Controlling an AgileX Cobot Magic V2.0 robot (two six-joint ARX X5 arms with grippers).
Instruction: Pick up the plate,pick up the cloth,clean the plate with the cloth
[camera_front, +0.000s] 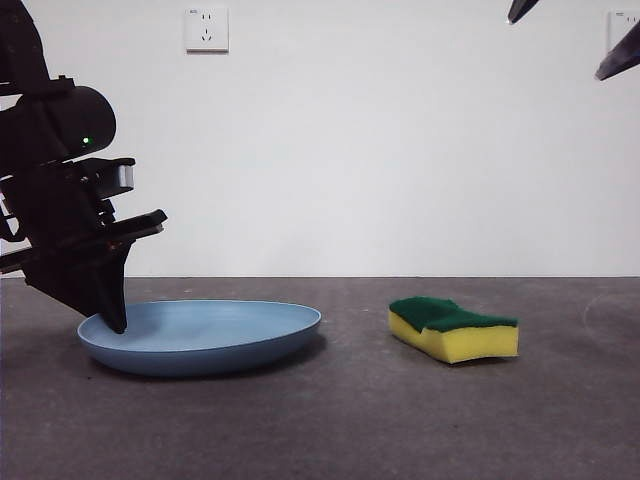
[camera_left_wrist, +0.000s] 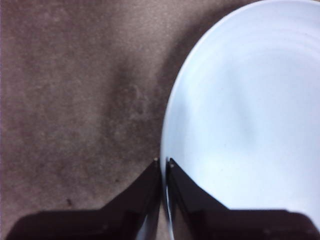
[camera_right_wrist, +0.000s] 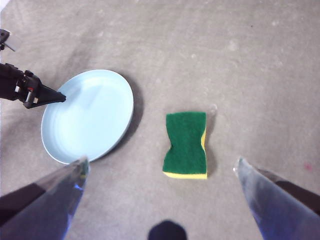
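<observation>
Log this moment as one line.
left gripper: shut on plate rim | right gripper: open, high above sponge | plate, sponge: on table

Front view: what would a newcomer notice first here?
The big dark left claw pinches the rim of the light-blue plate on the dark table. Beside the plate and apart from it lies the yellow sponge, green side up. The right claw hangs open above it, high up.
</observation>
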